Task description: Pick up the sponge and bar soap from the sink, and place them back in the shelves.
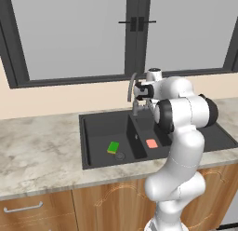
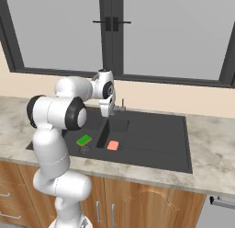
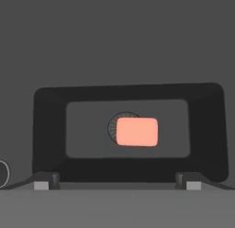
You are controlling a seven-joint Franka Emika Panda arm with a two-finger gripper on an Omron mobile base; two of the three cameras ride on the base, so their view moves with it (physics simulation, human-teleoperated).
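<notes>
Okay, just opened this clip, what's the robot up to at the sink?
The arm hangs over the black sink with its gripper open and empty, aimed down at the pink bar soap, which lies over a basin's drain. The green sponge lies in the other basin. Neither has been picked up yet.

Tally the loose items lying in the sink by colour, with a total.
Green: 1, the sponge, in the left basin of the sink.
Pink: 1, the soap, in the smaller basin beside it, partly over the drain in the hand view.
Total: 2.
</notes>
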